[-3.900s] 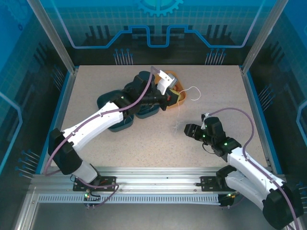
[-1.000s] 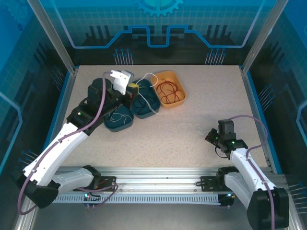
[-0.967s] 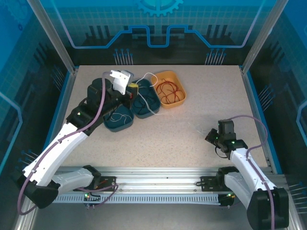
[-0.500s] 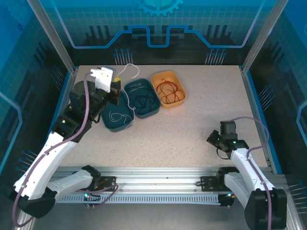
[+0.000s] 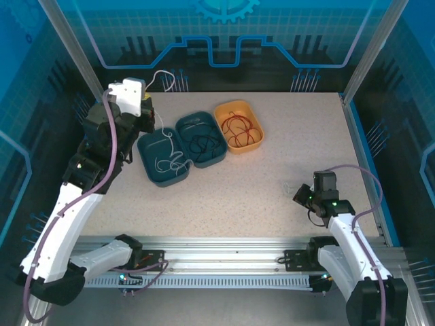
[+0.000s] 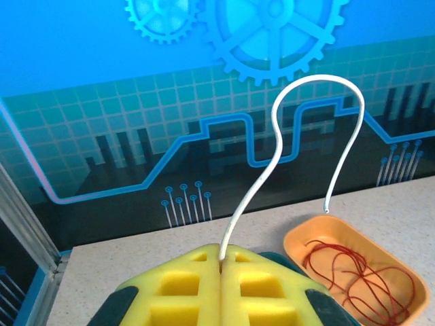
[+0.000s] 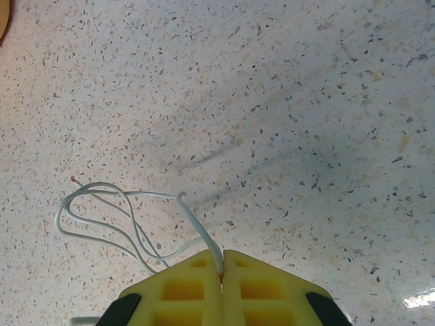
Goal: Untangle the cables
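Note:
My left gripper (image 5: 148,103) is raised over the table's far left, its yellow fingers (image 6: 170,288) shut on a whitish cable (image 6: 272,136). That cable's free end arcs up toward the back wall, and its other part hangs down into the left teal tray (image 5: 151,168), where it lies in loops (image 5: 170,161). A black cable (image 5: 202,144) lies coiled in the middle teal tray (image 5: 192,119). A red cable (image 5: 239,127) fills the orange tray (image 5: 223,109). Low at the near right, my right gripper (image 5: 299,195) is shut on another thin whitish cable (image 7: 102,210) looped on the tabletop.
The three trays sit side by side at the table's far centre-left. Blue rails edge the speckled tabletop (image 5: 272,149) left and right, with a blue patterned wall behind. The metal base rail (image 5: 217,244) runs along the near edge.
My left arm has swung left and back from above the trays, lifting the whitish cable's end with it and trailing the rest into the left teal tray. The right gripper has moved a little right and down and closed on its cable.

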`<state>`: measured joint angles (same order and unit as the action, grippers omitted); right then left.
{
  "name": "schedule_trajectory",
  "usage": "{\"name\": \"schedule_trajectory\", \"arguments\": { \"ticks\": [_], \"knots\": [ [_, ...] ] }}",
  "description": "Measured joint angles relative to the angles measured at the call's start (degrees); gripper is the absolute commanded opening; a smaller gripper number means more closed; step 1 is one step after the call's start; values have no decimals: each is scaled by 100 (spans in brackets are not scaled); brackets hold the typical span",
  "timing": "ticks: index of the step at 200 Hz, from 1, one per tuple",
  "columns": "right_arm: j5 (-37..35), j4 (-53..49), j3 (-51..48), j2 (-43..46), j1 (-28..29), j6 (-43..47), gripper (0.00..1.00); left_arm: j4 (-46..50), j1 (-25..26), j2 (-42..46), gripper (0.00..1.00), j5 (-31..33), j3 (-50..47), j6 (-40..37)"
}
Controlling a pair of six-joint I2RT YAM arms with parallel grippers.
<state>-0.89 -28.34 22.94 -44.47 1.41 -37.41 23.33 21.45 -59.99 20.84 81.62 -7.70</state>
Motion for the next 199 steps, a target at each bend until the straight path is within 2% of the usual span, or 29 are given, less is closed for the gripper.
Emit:
{"name": "schedule_trajectory", "arguments": {
  "ticks": [119,140,166,199],
  "knots": [
    [50,-35,0,-50,0,2,6,136,-1064,-673,0,-186,229,42],
    [50,-17,0,-92,0,2,6,284,-1095,-697,0,-675,505,201],
    [96,81,0,-92,0,-2,6,341,-1095,-682,0,-1650,922,584],
    [140,188,0,-92,0,0,6,343,-1095,-481,0,-2883,973,1169]
  ]
}}
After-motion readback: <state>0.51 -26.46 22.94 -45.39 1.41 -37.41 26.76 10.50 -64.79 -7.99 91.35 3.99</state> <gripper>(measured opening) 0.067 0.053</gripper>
